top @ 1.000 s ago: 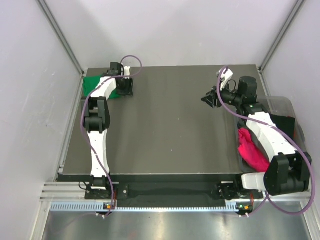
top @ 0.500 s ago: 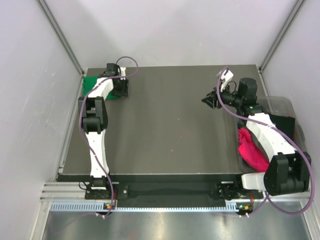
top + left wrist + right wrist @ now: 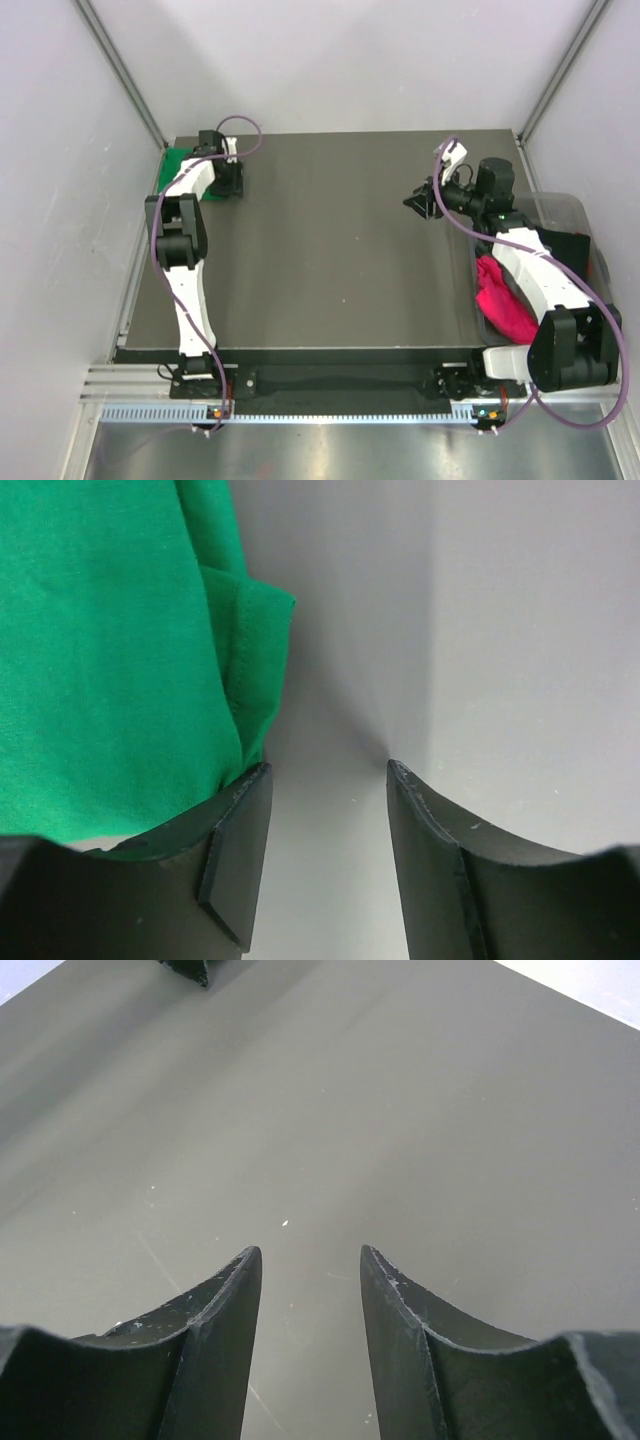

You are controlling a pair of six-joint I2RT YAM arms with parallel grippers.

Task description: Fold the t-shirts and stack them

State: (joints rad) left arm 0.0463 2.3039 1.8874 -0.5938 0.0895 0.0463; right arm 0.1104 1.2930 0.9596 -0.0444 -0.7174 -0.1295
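Note:
A folded bright green t-shirt (image 3: 177, 160) lies at the table's far left corner, mostly hidden by my left arm. In the left wrist view its hemmed edge (image 3: 110, 650) fills the upper left. My left gripper (image 3: 228, 180) is open and empty at the shirt's right edge, and its left finger (image 3: 235, 850) lies against the fabric. Bare surface shows between the jaws (image 3: 328, 780). A magenta-pink t-shirt (image 3: 503, 298) lies crumpled in a bin at the right, under my right arm. My right gripper (image 3: 418, 200) is open and empty above the bare table (image 3: 310, 1255).
A clear plastic bin (image 3: 562, 212) stands off the table's right edge. Grey walls and metal frame posts close in the far, left and right sides. The dark table top (image 3: 330, 250) spans the space between the arms.
My left gripper has moved left along the green t-shirt, which now shows less. The right arm has not moved.

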